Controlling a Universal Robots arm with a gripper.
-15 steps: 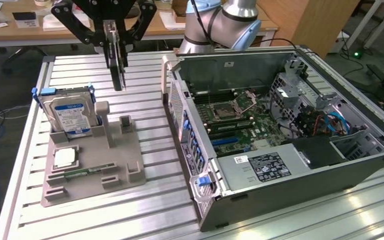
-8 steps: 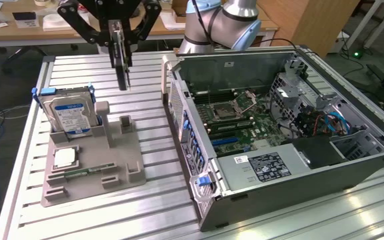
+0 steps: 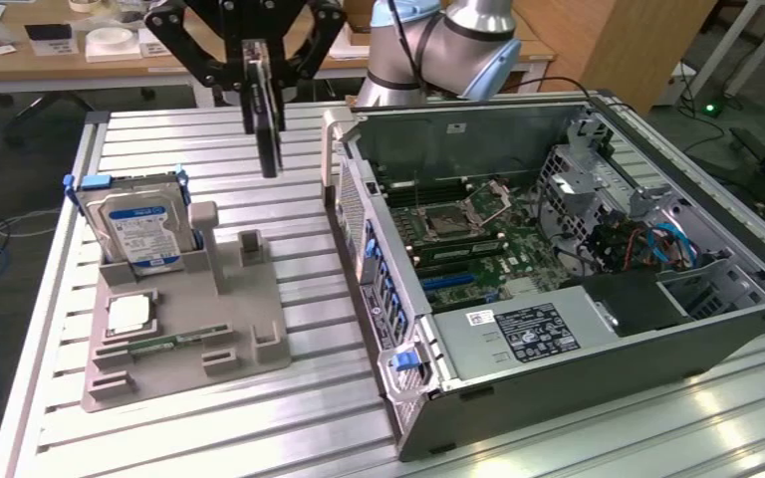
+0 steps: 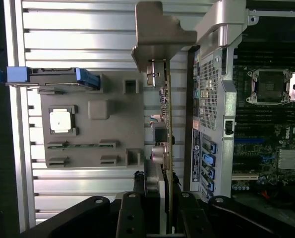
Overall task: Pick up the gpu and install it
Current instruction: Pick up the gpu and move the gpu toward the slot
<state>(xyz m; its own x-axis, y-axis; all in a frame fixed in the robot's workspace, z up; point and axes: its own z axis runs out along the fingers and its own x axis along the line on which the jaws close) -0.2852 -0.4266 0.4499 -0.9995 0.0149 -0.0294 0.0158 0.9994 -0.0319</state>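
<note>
The gpu (image 3: pixel 267 115), a thin dark card, hangs upright and edge-on in the air above the slatted table, between the grey holder and the open computer case (image 3: pixel 556 259). My gripper (image 3: pixel 260 72) is shut on its upper edge. In the wrist view the gpu (image 4: pixel 168 148) runs away from my gripper (image 4: pixel 162 220) as a narrow edge. Its metal end bracket (image 4: pixel 159 34) is at the far end, beside the case's rear wall (image 4: pixel 214 99). The motherboard (image 3: pixel 482 249) lies exposed inside the case.
A grey holder (image 3: pixel 223 319) on the table carries a silver hard drive (image 3: pixel 140 227) with a blue-white label, a square chip (image 3: pixel 130 316) and a green memory stick (image 3: pixel 156 344). The case's power supply (image 3: pixel 529 334) sits at its near end. Desks and cables surround the table.
</note>
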